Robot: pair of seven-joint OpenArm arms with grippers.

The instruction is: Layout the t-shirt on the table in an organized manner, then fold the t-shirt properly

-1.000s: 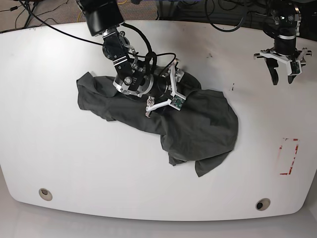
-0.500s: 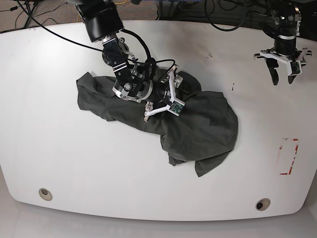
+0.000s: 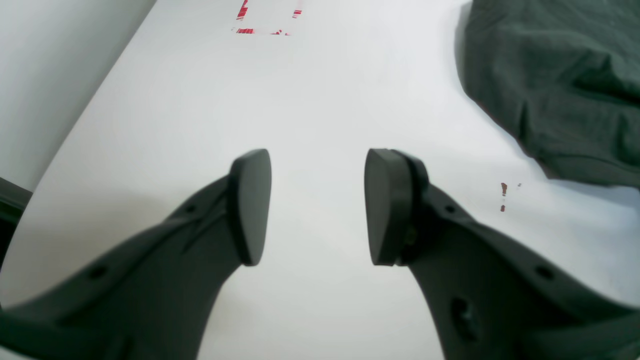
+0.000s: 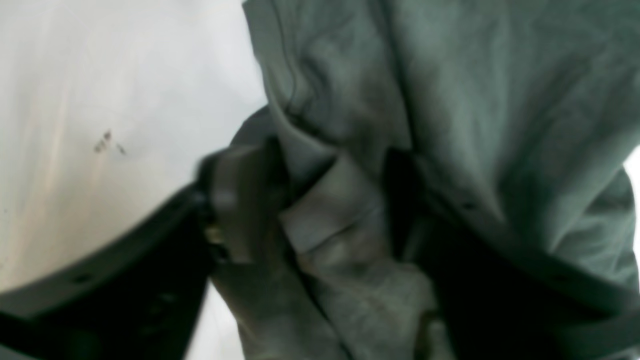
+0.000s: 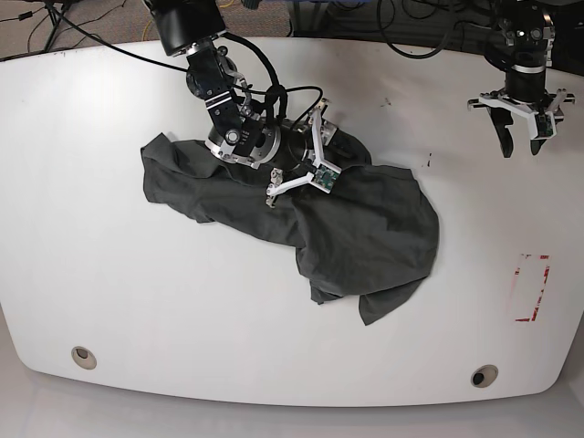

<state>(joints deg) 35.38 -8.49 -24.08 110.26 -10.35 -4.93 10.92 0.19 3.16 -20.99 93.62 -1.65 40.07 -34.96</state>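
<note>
Because the right gripper [image 4: 320,200] has only a small fold of the t-shirt [image 5: 301,219] between its jaws, the first risk, as I judge it, is that the cloth slips out when the arm pulls. In the right wrist view the picture is blurred; a pale fold sits in the middle of the frame between the two dark fingers, which still stand well apart around it, but I cannot tell whether they will truly pinch it. A second risk is that the jaws take more than one layer, so that the whole bundle is dragged over the table [image 5: 109,301] and not opened.

In the base view the right gripper [image 5: 306,173] is at the upper centre of the frame, pressed into the upper edge of the t-shirt. From there the crumpled garment spreads to the left, and also down to the right, toward the centre of the frame.

Farther away, at the upper right of the base view, the left gripper [image 5: 520,128] hangs well apart from the cloth. In the left wrist view its jaws [image 3: 315,205] stand wide and empty over bare table, with the t-shirt [image 3: 560,85] only at the upper right corner. With only one arm on the cloth, laying it flat looks harder.
</note>
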